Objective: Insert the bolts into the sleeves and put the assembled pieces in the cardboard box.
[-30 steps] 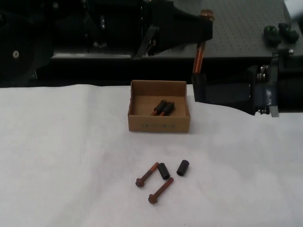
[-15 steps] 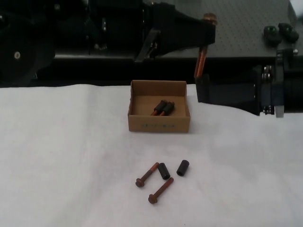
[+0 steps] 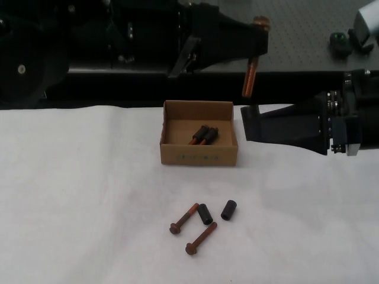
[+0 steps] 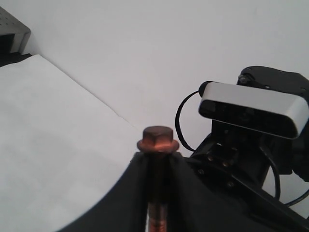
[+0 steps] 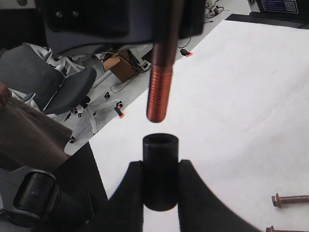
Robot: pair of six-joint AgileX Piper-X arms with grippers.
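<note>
The left gripper (image 4: pixel 157 169) is shut tight on a bolt (image 4: pixel 158 140) that points down. The right gripper (image 5: pixel 160 181) pinches a sleeve (image 5: pixel 160 150) just under the bolt, not touching it. The cardboard box (image 3: pixel 198 157) sits near the back edge of the counter (image 3: pixel 89 207).

A small open gap parts the tip of the bolt (image 5: pixel 161 72) in my left end effector (image 4: pixel 157 159) from the mouth of the sleeve (image 5: pixel 160 164) in my right end effector (image 5: pixel 160 193). Near them the cardboard box (image 3: pixel 199 155) holds two assembled pieces (image 3: pixel 204 135) on the right of its floor. Loose bolts (image 3: pixel 184 218) and sleeves (image 3: pixel 205 213) litter the bench (image 3: pixel 77 195) apart from the box.
</note>
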